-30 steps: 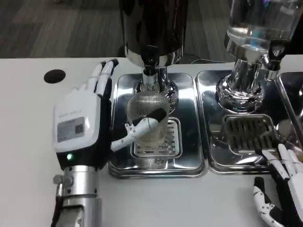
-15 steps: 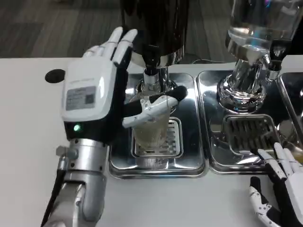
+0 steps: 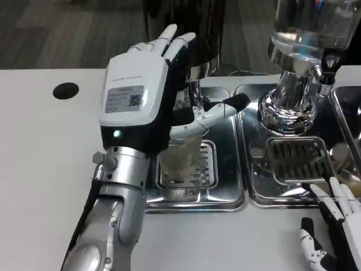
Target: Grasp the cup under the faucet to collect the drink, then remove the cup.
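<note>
- Two hands show: the left hand point(image 3: 141, 96) is raised above the drip tray point(image 3: 225, 189), fingers spread and released, its thumb pointing right.
- Just below and right of that palm, the ribbed cup point(image 3: 181, 152) stands on the tray's grate, under the faucet point(image 3: 196, 90), partly hidden by the hand.
- Right hand point(image 3: 333, 237) rests loose, fingers apart, on the worktop point(image 3: 34, 169).
</note>
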